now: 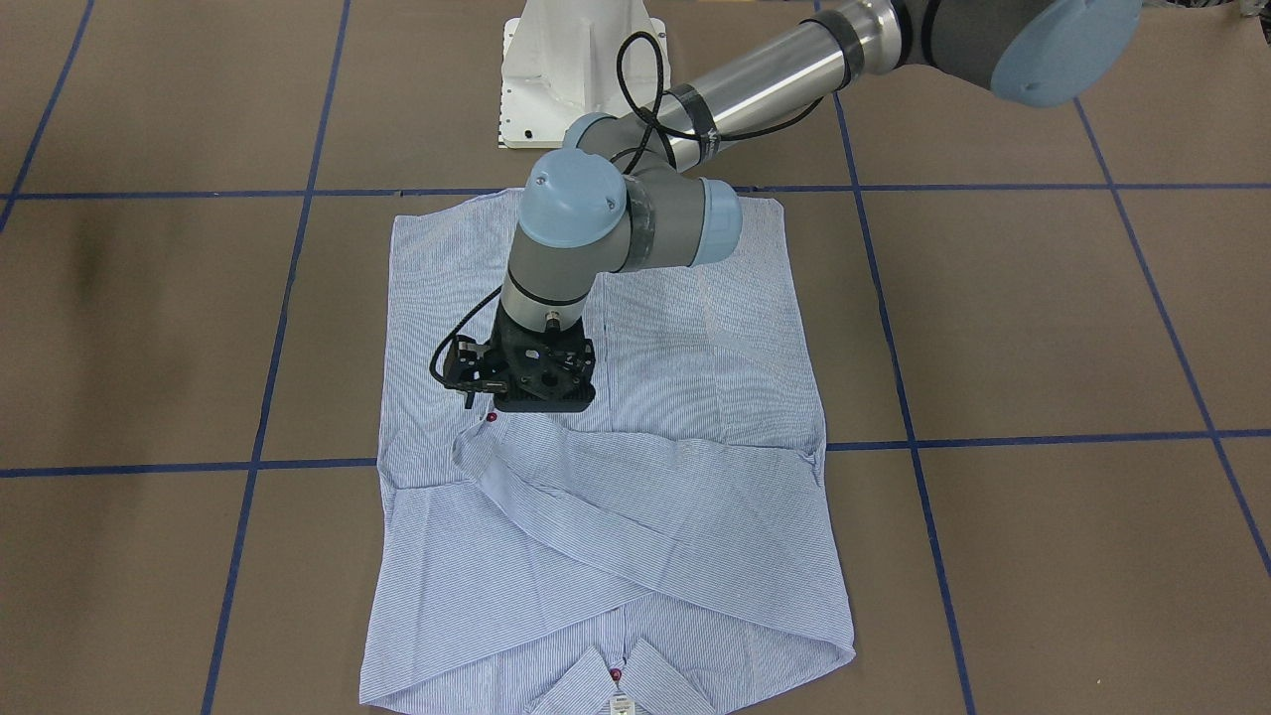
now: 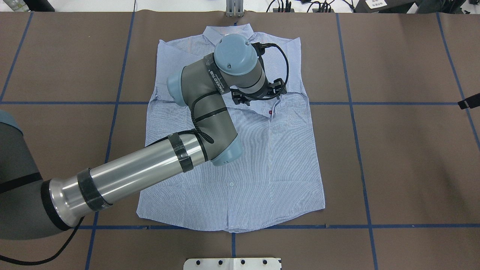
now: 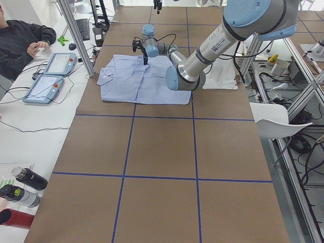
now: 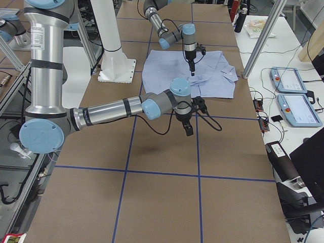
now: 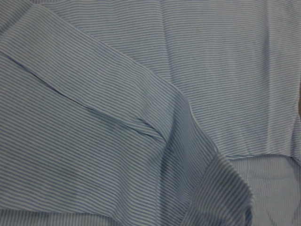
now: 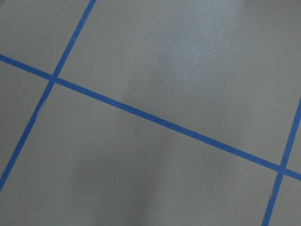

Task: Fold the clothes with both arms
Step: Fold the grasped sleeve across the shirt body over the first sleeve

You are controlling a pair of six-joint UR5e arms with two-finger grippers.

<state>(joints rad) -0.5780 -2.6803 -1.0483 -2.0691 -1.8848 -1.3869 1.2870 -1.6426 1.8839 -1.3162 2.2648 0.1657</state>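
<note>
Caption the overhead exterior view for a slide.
Left arm reaches over the striped shirt, sleeves folded across its front, on the brown table.

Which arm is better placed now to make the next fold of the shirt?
Left, probably. The left gripper hangs directly over the shirt, beside a folded sleeve's cuff. The right gripper is off the shirt, above bare table.

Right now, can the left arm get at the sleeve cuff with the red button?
Probably yes: the left gripper hangs over the shirt right beside that cuff, with nothing lying over it.
</note>
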